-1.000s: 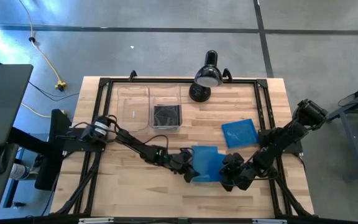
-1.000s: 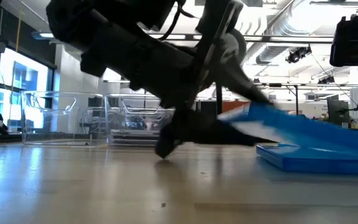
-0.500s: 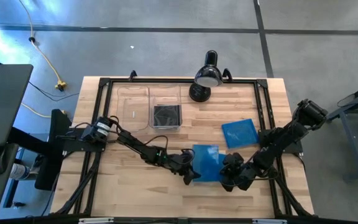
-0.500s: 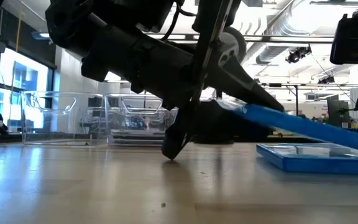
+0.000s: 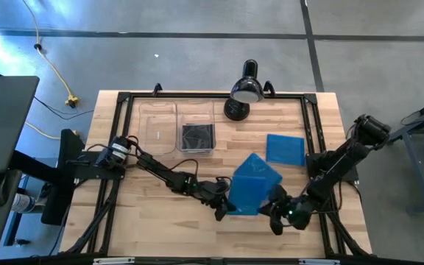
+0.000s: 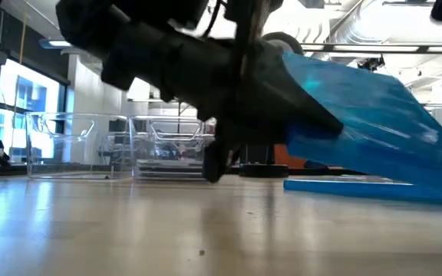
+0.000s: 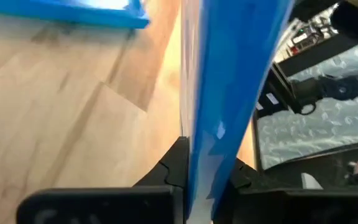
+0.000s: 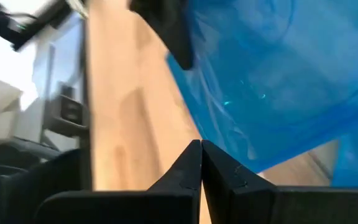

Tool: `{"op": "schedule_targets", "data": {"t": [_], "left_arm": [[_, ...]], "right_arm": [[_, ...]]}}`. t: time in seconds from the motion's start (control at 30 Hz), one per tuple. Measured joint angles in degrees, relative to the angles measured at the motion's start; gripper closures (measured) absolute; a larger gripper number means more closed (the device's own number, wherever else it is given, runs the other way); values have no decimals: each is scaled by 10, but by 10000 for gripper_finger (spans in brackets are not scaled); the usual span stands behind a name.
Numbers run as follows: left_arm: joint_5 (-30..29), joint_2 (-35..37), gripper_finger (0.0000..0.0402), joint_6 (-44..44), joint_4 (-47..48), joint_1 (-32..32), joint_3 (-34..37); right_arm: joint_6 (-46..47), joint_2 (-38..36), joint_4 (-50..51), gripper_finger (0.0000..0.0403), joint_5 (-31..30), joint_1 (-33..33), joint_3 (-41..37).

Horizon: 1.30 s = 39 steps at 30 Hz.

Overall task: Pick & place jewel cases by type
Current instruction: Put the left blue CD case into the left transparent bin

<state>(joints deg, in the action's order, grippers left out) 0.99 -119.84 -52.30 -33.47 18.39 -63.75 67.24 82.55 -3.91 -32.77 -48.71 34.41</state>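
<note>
Left tool point(image 5: 221, 209) is clamped on a blue case point(image 5: 252, 193), lifted tilted off the counter point(image 5: 153, 228) around 6 o'clock. Right tool point(image 5: 278, 218), pinched shut and empty, sits just beside it. Mid-pick; next it probably carries it up toward the bins point(image 5: 157, 118) at 11 o'clock.

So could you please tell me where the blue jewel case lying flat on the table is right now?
In the high view the flat blue jewel case lies right of centre, between the lamp and the right arm.
</note>
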Motion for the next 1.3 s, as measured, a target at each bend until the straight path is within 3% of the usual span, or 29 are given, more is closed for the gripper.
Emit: {"op": "schedule_targets", "data": {"t": [0.27, 0.43, 0.63, 0.9, 1.13, 1.3], "left_arm": [[-28, 95, 365, 53, 119, 17, 2], [-118, 209, 367, 81, 300, 41, 1], [-263, 369, 367, 51, 542, 65, 1], [-353, 512, 367, -52, 807, 47, 1], [-279, 598, 367, -112, 979, -67, 1], [-172, 637, 367, -64, 1001, -203, 1]], "right_arm": [[-33, -55, -13, 402, -111, -74, 0], [-39, -61, -17, 402, -166, -107, 0], [-43, -61, -24, 403, -173, -110, 0], [-45, -61, -27, 403, -167, -92, 0], [-47, -61, -32, 402, -142, -72, 0], [-48, -61, -36, 403, -117, -56, 0]]}}
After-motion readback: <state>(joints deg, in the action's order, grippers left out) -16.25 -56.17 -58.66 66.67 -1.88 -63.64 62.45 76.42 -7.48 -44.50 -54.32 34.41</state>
